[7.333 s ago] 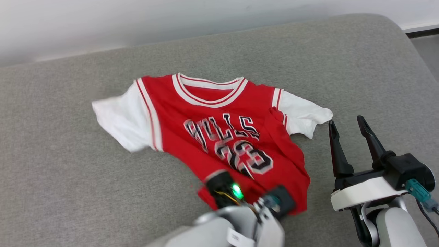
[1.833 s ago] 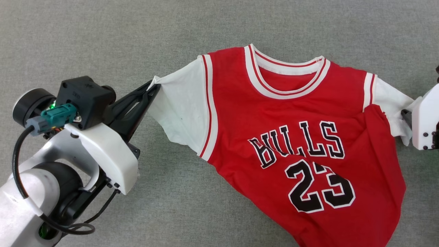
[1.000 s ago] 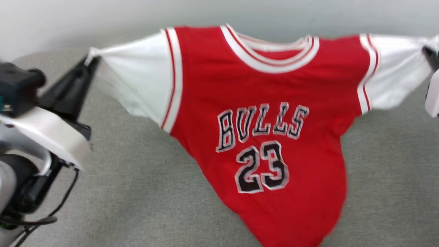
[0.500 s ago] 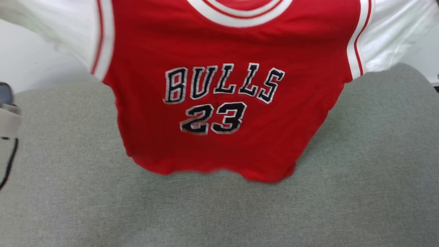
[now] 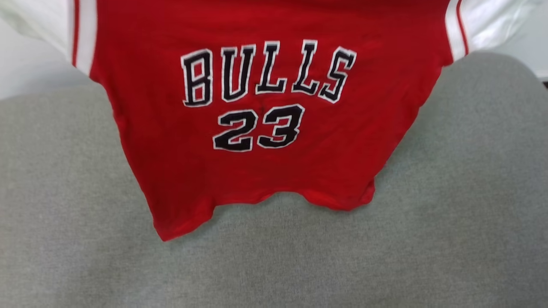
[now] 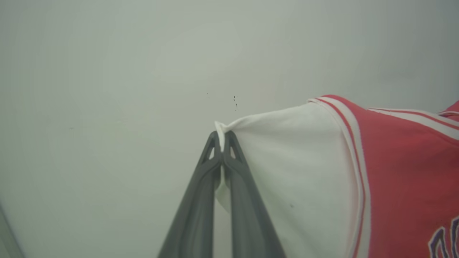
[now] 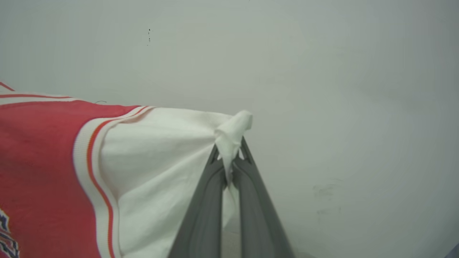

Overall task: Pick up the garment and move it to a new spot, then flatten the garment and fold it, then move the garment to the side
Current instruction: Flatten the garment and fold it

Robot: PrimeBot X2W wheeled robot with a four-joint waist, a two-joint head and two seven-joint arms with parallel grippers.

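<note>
The garment (image 5: 257,141), a red jersey T-shirt with white sleeves and black "BULLS 23" lettering, hangs spread out in the air above the grey cushion (image 5: 274,256). Its hem dangles close over the cushion, lower on the left side. In the left wrist view my left gripper (image 6: 223,138) is shut on the tip of one white sleeve (image 6: 287,161). In the right wrist view my right gripper (image 7: 229,152) is shut on the bunched tip of the other white sleeve (image 7: 161,150). The collar is cut off by the top of the head view.
A pale wall (image 5: 25,72) stands behind the cushion and fills the background of both wrist views. The cushion's rounded far right corner (image 5: 505,64) sits beside a dark strip of floor (image 5: 544,81) at the right edge.
Both grippers have lifted the garment off the cushion by its sleeves, so it now hangs stretched wide. In the last half second it rose further in the head view and the hem swung nearer.
</note>
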